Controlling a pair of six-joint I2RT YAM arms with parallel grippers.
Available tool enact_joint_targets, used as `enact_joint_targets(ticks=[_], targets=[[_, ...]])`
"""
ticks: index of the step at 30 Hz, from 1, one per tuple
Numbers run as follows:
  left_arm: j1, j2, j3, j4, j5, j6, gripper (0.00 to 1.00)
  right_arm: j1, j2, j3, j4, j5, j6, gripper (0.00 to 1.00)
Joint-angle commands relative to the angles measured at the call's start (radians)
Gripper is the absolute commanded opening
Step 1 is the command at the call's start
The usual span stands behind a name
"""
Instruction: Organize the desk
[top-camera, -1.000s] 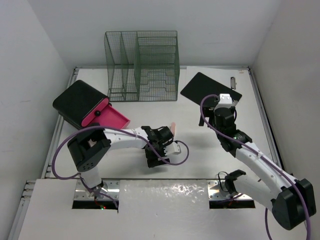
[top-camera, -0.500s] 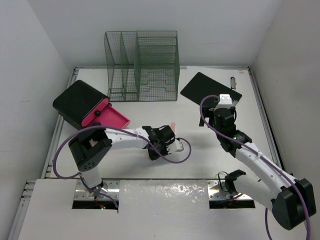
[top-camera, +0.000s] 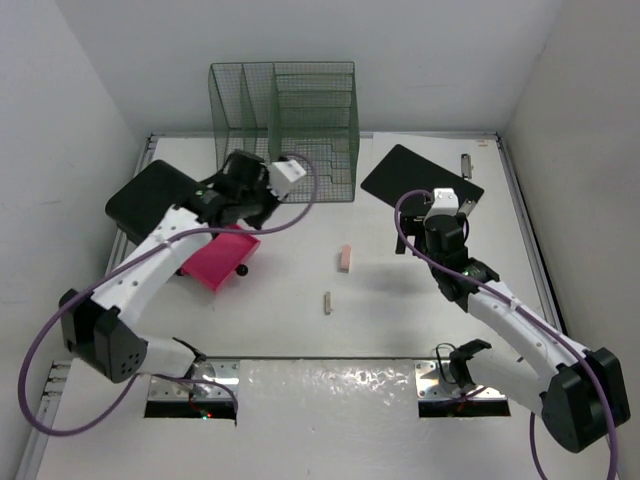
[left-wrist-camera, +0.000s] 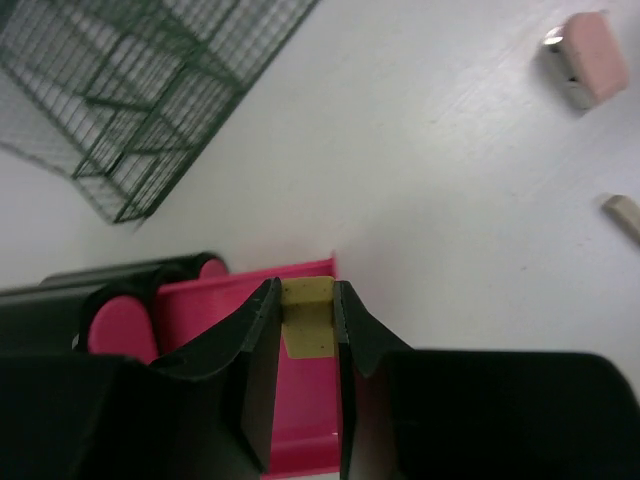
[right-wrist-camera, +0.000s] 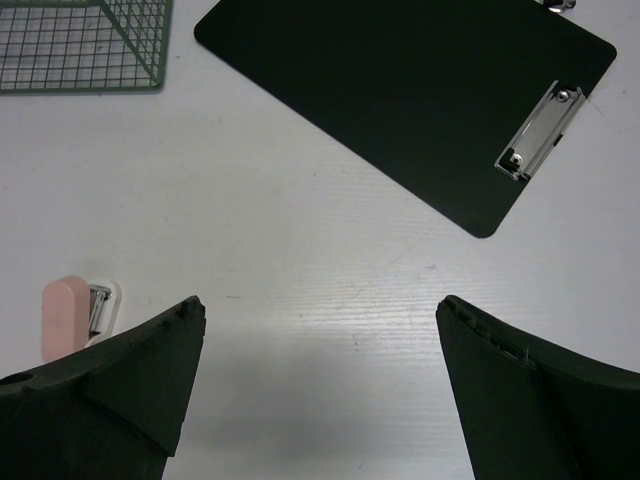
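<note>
Your left gripper (left-wrist-camera: 305, 296) pinches a small tan block (left-wrist-camera: 308, 325), perhaps an eraser, at the pink drawer (left-wrist-camera: 310, 420) rim; release further inside that drawer. Your right gripper (right-wrist-camera: 320, 330) stands wide, empty.

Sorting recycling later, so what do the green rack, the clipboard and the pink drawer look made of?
Rack: green-coated metal wire, going by its see-through grid. Clipboard: matte black board, plastic or hardboard, with a shiny metal clip. Drawer: smooth pink plastic, probably, faintly glossy.
</note>
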Motion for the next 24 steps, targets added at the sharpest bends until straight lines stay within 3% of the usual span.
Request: enact_joint_targets(ticks=[1,7,15,19,24], targets=[[0.101,-0.026,-0.053,-0.067,0.002,0.019,0.00,0.000,0.013,0.008,0.075,-0.008,-0.005,0.94],[0.343,-0.011,-0.176,0.065,0.022,0.052,0.05,-0.001,0.046,0.017,0.092,-0.039,0.000,0.94],[0.379,0.052,-0.279,0.146,0.073,0.039,0.11,0.000,0.092,0.039,0.081,-0.149,0.026,0.93],[0.379,0.040,-0.302,0.157,0.045,0.045,0.39,0.012,0.123,0.036,0.080,-0.223,0.054,0.90],[0.379,0.016,-0.299,0.137,0.028,0.045,0.53,0.096,0.198,0.039,0.090,-0.258,0.083,0.84]])
